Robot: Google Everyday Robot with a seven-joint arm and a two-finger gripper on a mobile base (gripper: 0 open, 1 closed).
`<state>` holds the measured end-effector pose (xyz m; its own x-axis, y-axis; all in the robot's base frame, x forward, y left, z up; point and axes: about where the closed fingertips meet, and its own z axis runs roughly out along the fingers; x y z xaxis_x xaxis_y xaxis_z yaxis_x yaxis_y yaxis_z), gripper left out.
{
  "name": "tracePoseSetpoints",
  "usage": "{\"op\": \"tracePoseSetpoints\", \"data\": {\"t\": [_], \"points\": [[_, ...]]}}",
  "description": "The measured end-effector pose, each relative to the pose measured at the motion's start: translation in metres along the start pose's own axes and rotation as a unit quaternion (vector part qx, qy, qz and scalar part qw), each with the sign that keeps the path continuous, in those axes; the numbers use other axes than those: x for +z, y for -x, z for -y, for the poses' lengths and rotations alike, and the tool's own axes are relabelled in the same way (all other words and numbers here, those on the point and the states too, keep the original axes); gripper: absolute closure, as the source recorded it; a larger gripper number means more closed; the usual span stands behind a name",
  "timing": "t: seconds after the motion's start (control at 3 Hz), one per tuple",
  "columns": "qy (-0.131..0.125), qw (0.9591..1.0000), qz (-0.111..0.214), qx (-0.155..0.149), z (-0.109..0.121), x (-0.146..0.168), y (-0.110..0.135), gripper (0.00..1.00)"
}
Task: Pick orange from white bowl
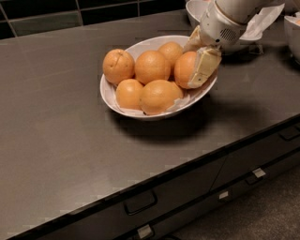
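Note:
The white bowl (108, 95) sits on the dark counter and holds several oranges on a white paper liner. My gripper (191, 65) reaches in from the upper right to the bowl's right side. Its cream fingers (204, 66) flank the rightmost orange (183, 70), one in front and one behind. This orange is round and deep orange and still rests in the bowl. The paler orange with a dimple (118, 65) lies at the left, and a big oblong one (159, 96) lies at the front.
Another white bowl (195, 10) stands behind the arm at the back right, and a further bowl (292, 29) at the right edge. White paper (263, 19) hangs by the arm. The counter's front edge runs above drawers with handles (139, 202).

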<state>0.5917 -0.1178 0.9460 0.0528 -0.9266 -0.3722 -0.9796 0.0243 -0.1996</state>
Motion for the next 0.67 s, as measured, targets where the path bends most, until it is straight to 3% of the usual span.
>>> {"op": "tracePoseSetpoints", "data": {"t": [0.67], "points": [[0.01, 0.9999, 0.005, 0.0, 0.0004, 0.0113, 0.0009, 0.3]]}}
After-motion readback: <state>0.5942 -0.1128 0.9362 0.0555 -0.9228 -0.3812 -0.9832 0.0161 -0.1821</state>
